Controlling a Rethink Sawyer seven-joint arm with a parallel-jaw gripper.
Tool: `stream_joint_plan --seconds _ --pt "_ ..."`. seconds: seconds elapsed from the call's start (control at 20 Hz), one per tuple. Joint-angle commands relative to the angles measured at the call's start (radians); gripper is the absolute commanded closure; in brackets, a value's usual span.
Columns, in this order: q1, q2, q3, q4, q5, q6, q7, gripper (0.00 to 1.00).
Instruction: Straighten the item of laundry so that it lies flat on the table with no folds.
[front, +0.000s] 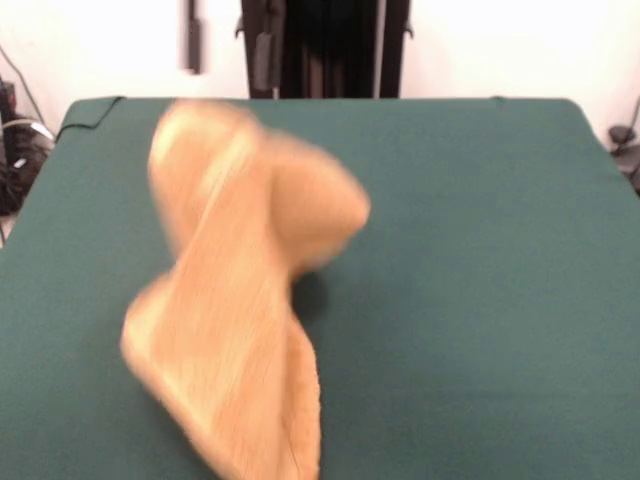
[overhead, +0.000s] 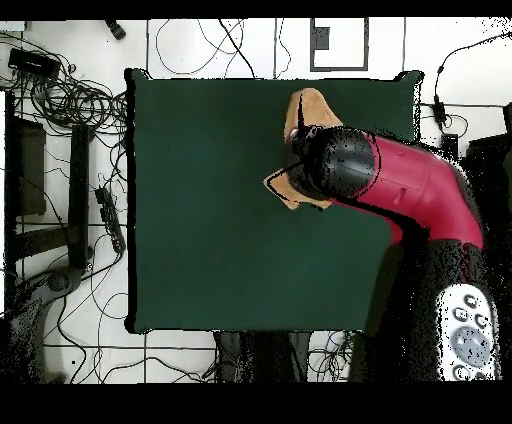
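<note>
The orange-tan towel (front: 240, 300) shows blurred and twisted in the front view, rising in a tall bunched shape over the left half of the dark green table (front: 480, 280). Only the gripper's two dark fingers show of the arm in that view, at the top left. In the overhead view the red and black arm (overhead: 400, 185) reaches over the table (overhead: 200, 200), and its black end (overhead: 340, 165) covers the middle of the towel (overhead: 312, 104). Towel parts stick out above and to the left of it. The gripper is hidden under the arm's end. No label or paler band can be made out.
The robot's dark pedestal (front: 320, 48) stands behind the table's far edge. Cables and gear (overhead: 70, 100) lie on the floor left of the table in the overhead view. The robot's base (overhead: 465, 330) is at the lower right.
</note>
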Motion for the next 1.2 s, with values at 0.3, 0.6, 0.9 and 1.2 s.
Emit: stream_joint_plan --seconds 0.3,0.6,0.9,1.2 --pt "-0.058 0.06 0.196 0.136 -0.042 -0.03 -0.094 0.0" --pt "-0.063 0.051 0.211 0.14 -0.035 -0.002 -0.086 0.0" --pt "-0.013 0.015 0.18 0.169 -0.024 0.003 0.012 0.0" --pt "0.066 -0.01 0.116 0.177 -0.016 0.022 0.125 0.0"
